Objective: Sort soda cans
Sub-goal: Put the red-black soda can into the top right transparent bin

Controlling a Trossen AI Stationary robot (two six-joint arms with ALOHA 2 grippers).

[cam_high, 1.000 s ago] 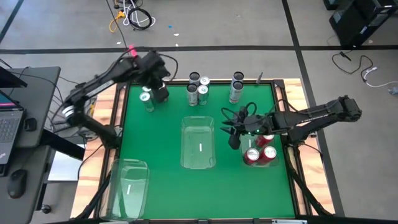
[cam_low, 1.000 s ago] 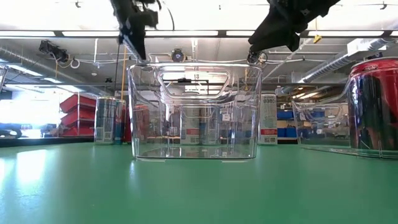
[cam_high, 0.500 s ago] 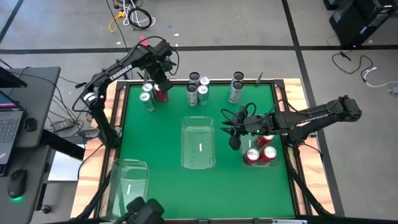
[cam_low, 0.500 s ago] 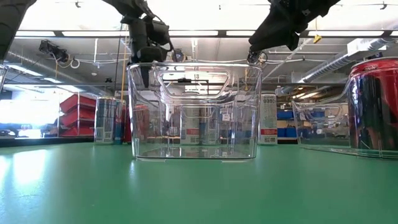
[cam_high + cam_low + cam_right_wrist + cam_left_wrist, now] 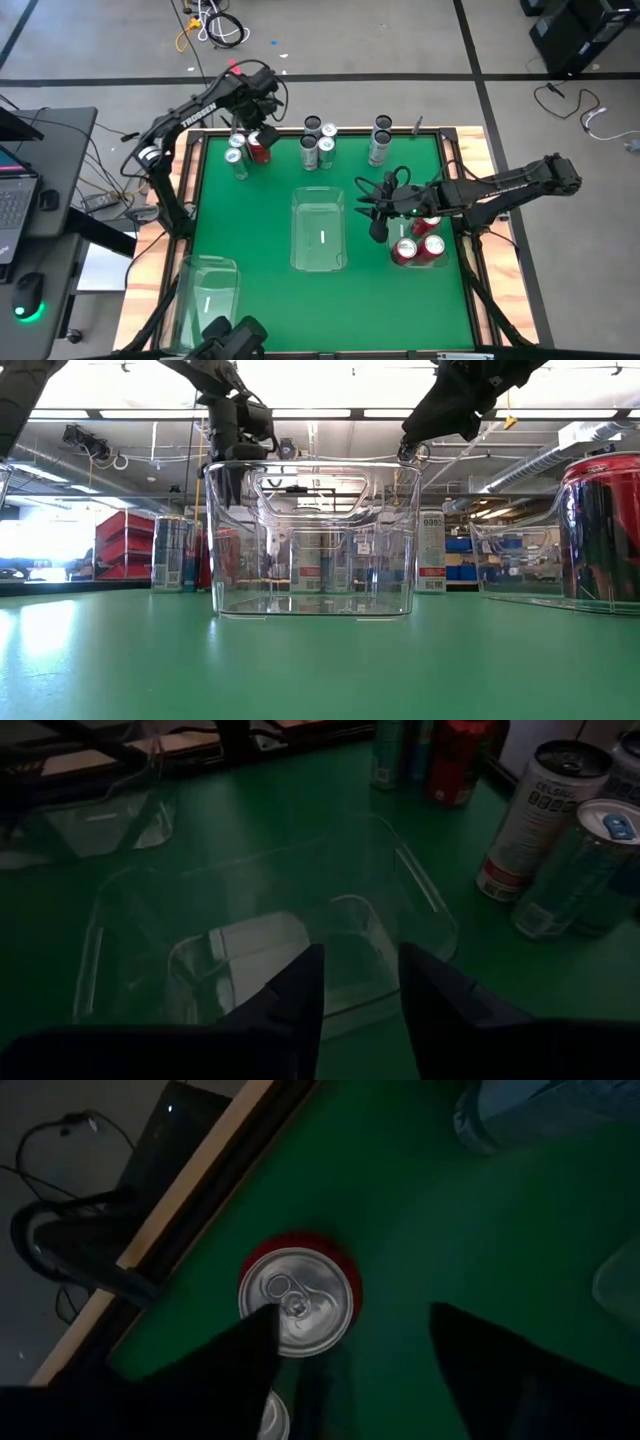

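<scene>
Left gripper (image 5: pixel 345 1345): fingers (image 5: pixel 235 1365) are spread wide, nothing held. Directly beyond them a red can (image 5: pixel 298 1300) is seen end-on, silver lid and pull tab facing the wrist camera; one finger overlaps its rim, the other stands apart on bare green. Long axis of the can is upright, in line with the approach from above, so a straight descent is judged enough to straddle it.

In the high view the same red can (image 5: pixel 259 148) is placed at the far left corner of the worktop (image 5: pixel 400 300), just beside a pale-topped can (image 5: pixel 236 158). Grey cans (image 5: pixel 318 142) and two more (image 5: pixel 380 138) are lined along the far edge.

Right gripper (image 5: pixel 358 982): fingers narrowly parted, empty, held just right of the middle clear bin (image 5: pixel 270 935), well apart from the red can. Three red cans (image 5: pixel 418 245) are already sitting in the right-hand bin.

The left arm is much the nearer.
</scene>
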